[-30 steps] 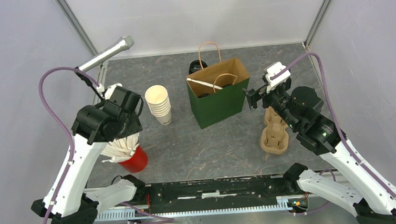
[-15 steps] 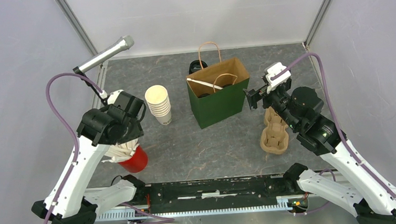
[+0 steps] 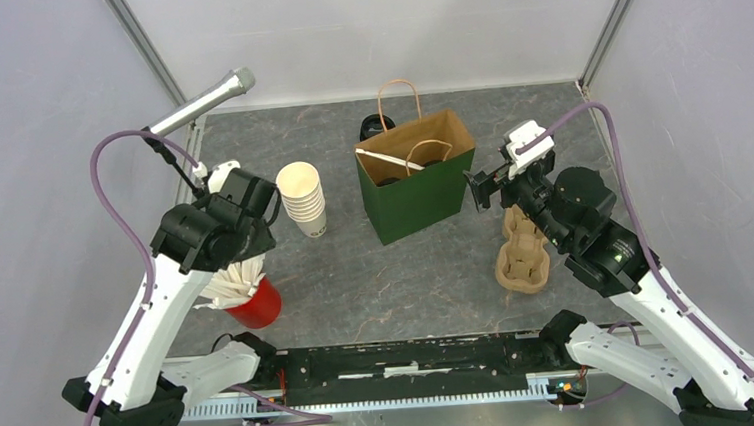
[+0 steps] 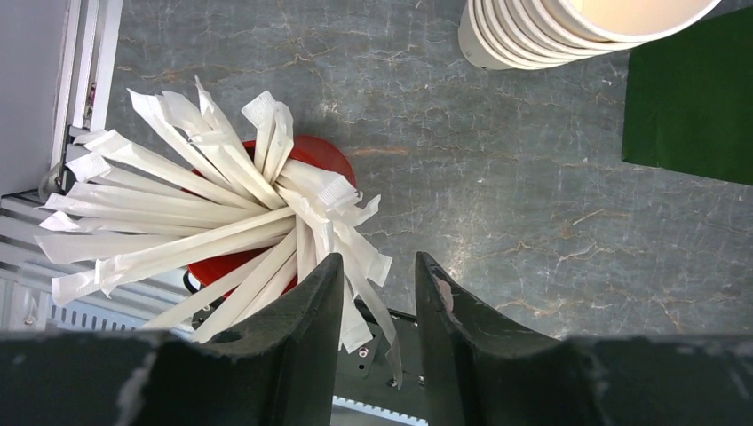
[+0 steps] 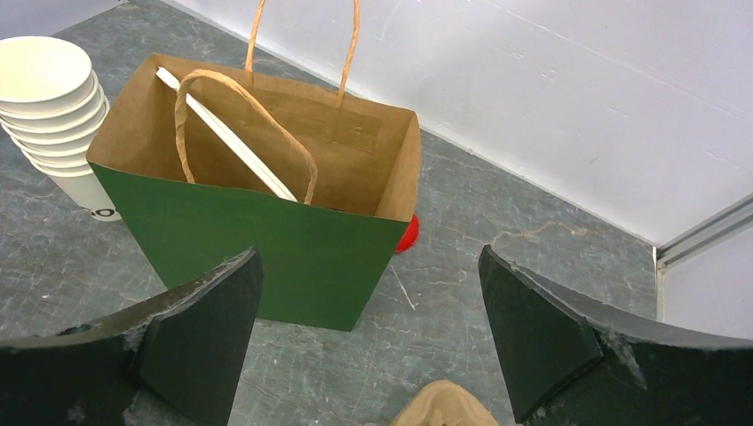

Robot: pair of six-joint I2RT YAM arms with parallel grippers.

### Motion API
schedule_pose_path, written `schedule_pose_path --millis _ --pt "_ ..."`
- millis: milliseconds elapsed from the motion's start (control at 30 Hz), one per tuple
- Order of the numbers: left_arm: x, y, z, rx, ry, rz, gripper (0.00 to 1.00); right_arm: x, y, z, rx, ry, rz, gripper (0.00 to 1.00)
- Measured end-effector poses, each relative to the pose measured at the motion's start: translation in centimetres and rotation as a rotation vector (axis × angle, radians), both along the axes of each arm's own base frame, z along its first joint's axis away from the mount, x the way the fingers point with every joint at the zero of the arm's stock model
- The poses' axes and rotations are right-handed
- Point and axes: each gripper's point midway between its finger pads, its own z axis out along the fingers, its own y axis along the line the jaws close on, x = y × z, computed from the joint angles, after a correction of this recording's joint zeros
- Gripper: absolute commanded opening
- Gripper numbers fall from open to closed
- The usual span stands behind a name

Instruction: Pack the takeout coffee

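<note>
1. Top view is showing a black-lidded cup just behind the green bag — rt wrist view isn't catching it.
2. Cup seems to be standing upright, lid facing up, long axis vertical — mostly hidden by the bag.
3. Left gripper is hovering over the red cup of wrapped sticks, jaws narrowly apart, gripping nothing.
4. Right gripper is gaping wide, facing the bag.

The top view looks down from above and behind the arms on the whole table. The left wrist view looks straight down, close over the red cup of sticks, left gripper at its bottom edge. The right wrist view faces forward and down past the right gripper at the green bag, near. Both wrist views share the cup stack and that bag
</note>
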Motion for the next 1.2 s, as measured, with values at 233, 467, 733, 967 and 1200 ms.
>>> schedule_pose_path --millis 233,467,733,967,1200 --pt "0.0 -0.1 -0.2 0.005 0.012 -0.004 0.31 0.0 0.0 0.0 0.0 -0.002 0.0 0.98" --pt "-0.5 0.1 0.3 0.005 0.019 -0.007 0.13 0.0 0.0 0.0 0.001 -0.002 0.0 0.98" --pt "-0.5 0.3 5.2 -0.042 -0.077 -0.023 0.09 -0.1 -0.1 0.3 0.005 -0.009 0.0 0.98" --pt "-0.5 -0.2 9.6 -0.102 -0.188 -0.086 0.09 0.0 -0.1 0.1 0.001 -0.004 0.0 0.98" --pt "-1.1 0.5 11.5 -0.099 -0.25 -0.119 0.12 0.5 0.4 -0.2 -0.013 0.014 0.001 0.98"
